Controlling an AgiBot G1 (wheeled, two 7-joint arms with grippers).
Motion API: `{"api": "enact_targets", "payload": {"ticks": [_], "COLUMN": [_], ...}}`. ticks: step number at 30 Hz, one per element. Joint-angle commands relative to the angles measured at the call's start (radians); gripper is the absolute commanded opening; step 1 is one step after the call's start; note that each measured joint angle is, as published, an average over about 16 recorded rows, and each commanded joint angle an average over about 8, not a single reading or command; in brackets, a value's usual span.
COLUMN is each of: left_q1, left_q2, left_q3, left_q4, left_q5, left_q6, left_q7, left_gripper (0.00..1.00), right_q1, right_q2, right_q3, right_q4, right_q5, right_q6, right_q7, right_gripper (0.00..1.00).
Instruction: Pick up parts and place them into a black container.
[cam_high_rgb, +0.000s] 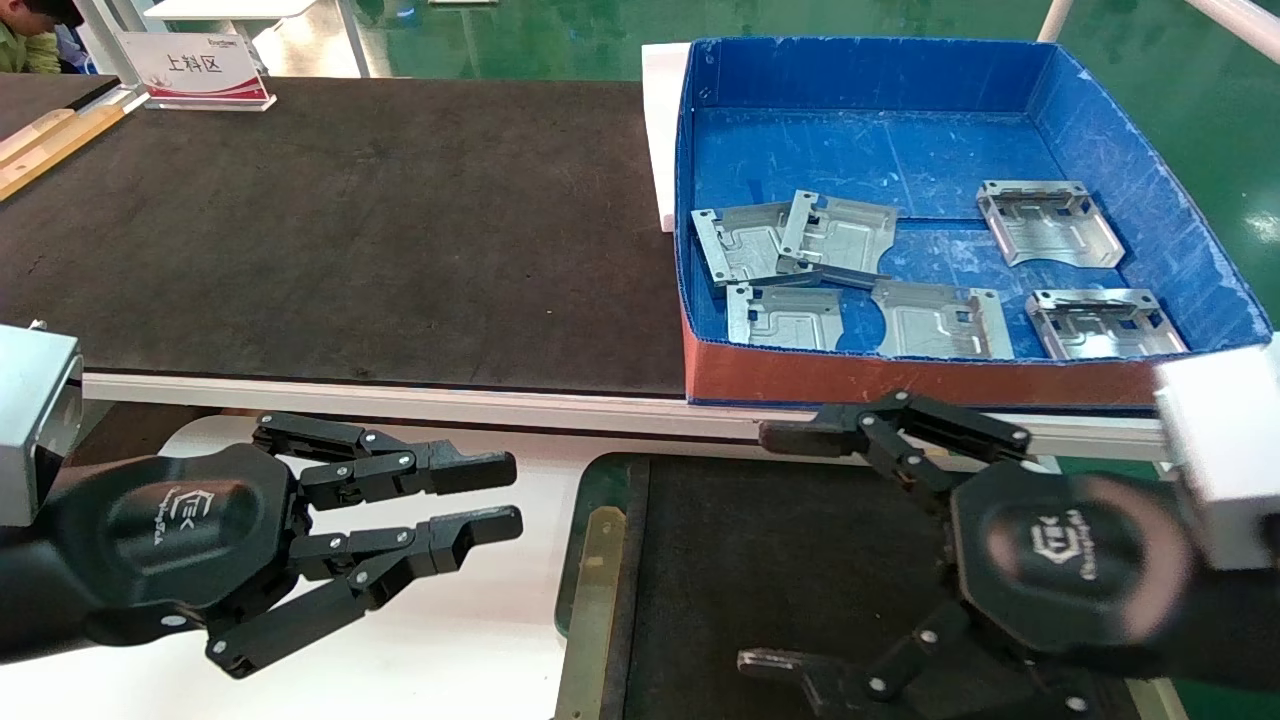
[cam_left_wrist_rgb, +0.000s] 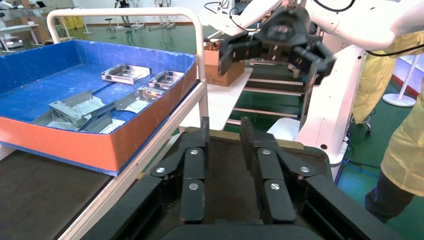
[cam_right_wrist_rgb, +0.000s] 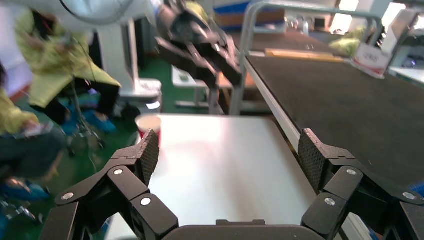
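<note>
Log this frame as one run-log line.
stage: pre-pick | left end effector: nearly closed, idle over white table | right end effector: open, above black container | parts: in blue box | held: none

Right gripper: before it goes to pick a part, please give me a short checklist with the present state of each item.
1. Right gripper open and holding nothing: ok, jaws wide apart.
2. Parts present in the blue box: ok, six plates.
3. Parts lying separate: not ok, two at the box's left overlap.
4. Black container floor free where visible: ok, though the right gripper hides part of it.
5. Left gripper out of the way: ok, over the white table, holding nothing.
</note>
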Motion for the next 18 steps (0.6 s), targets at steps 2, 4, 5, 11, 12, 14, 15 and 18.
{"api": "enact_targets", "payload": {"ticks": [2,4,5,11,12,14,15,18], "left_q1": [0.000,0.000,0.000,0.000,0.000,0.000,0.000,0.000], "left_q2": [0.000,0.000,0.000,0.000,0.000,0.000,0.000,0.000], "left_q3": [0.000,0.000,0.000,0.000,0.000,0.000,0.000,0.000], "left_q4": [0.000,0.000,0.000,0.000,0.000,0.000,0.000,0.000], "left_q5": [0.000,0.000,0.000,0.000,0.000,0.000,0.000,0.000], "left_q6": [0.000,0.000,0.000,0.000,0.000,0.000,0.000,0.000], "left_q7": [0.000,0.000,0.000,0.000,0.000,0.000,0.000,0.000], "left_gripper": [1.00,1.00,1.00,1.00,1.00,1.00,1.00,1.00], "right_q1": [0.008,0.021,0.029,0.099,0.115,0.153,0.172,0.238], "right_q2": [-0.003,-0.008,-0.012,-0.044,-0.052,-0.070,-0.080,-0.111], "right_q3": [-0.005,-0.009,-0.011,-0.036,-0.042,-0.055,-0.062,-0.079], "right_q4": [-0.004,-0.016,-0.024,-0.114,-0.137,-0.194,-0.224,-0.329], "right_q5": [-0.028,-0.054,-0.068,-0.161,-0.177,-0.212,-0.227,-0.271], "right_q6": [0.019,0.042,0.054,0.108,0.113,0.120,0.122,0.126], "right_q7": [-0.006,-0.009,-0.010,-0.023,-0.026,-0.036,-0.042,-0.064], "right_gripper": [1.00,1.00,1.00,1.00,1.00,1.00,1.00,1.00]}}
